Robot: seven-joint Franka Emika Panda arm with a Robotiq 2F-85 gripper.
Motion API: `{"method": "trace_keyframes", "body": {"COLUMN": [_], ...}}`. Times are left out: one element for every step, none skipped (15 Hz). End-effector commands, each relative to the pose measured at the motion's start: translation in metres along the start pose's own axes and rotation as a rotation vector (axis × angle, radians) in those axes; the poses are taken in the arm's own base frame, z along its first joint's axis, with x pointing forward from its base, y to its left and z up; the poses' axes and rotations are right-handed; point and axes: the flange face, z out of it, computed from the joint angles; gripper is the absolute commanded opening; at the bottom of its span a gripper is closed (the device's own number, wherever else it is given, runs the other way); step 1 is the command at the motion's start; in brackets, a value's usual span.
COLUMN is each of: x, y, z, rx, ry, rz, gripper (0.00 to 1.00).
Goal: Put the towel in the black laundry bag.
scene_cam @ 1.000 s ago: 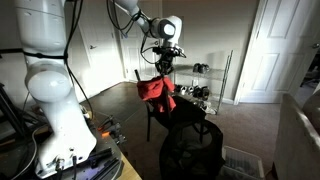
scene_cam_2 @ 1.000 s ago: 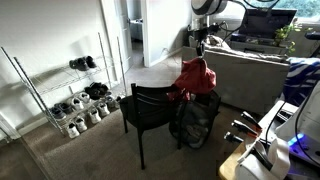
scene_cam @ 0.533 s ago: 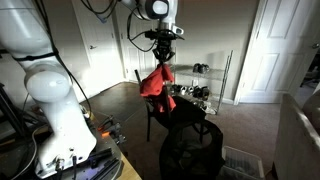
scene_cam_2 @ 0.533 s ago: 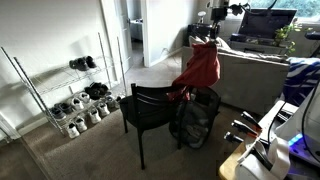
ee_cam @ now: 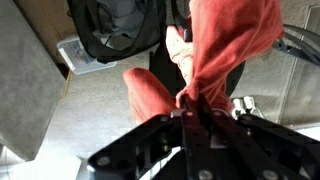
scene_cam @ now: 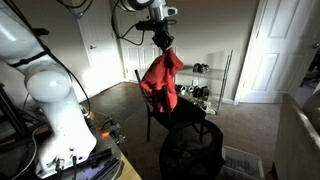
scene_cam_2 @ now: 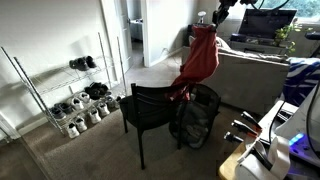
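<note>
Above one chair (scene_cam_2: 150,108) | one red towel (scene_cam: 160,78), pinched in the fingers (ee_cam: 188,120) | one black laundry bag (scene_cam: 190,150) below

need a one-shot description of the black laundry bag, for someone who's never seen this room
Start at the black chair in the middle of the carpeted room. The black laundry bag stands on the floor right beside it, near the lower end of the red towel hanging from the gripper. It is the only soft, round, open-topped sack there, unlike the rigid chair and the wire shoe rack by the wall.

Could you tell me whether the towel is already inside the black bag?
No, the towel hangs from the gripper, outside the bag.
</note>
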Motion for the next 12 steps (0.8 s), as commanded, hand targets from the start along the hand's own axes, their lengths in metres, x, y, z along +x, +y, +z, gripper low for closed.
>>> {"method": "trace_keyframes", "body": {"x": [-0.009,-0.001,-0.002,-0.003,-0.004,-0.004,-0.004,-0.004,-0.003,-0.002,-0.002,-0.006], "y": [-0.015,-0.007,-0.011,-0.014,-0.015,-0.015,-0.014,-0.014,-0.013,-0.010,-0.007,-0.005], "z": [-0.003,-0.002,0.000,0.001,0.001,0.001,0.001,0.001,0.007,0.010,0.012,0.013], "rx": [-0.088,-0.047,-0.062,-0.066,-0.067,-0.067,-0.067,-0.068,-0.069,-0.061,-0.044,-0.027], "ry": [0.093,0.052,0.062,0.065,0.065,0.065,0.066,0.066,0.071,0.079,0.085,0.084], "rz": [0.086,0.052,0.064,0.069,0.071,0.072,0.073,0.074,0.114,0.178,0.256,0.306], "gripper": [0.02,0.07,0.07,0.07,0.07,0.07,0.07,0.02,0.02,0.02,0.02,0.02]}}
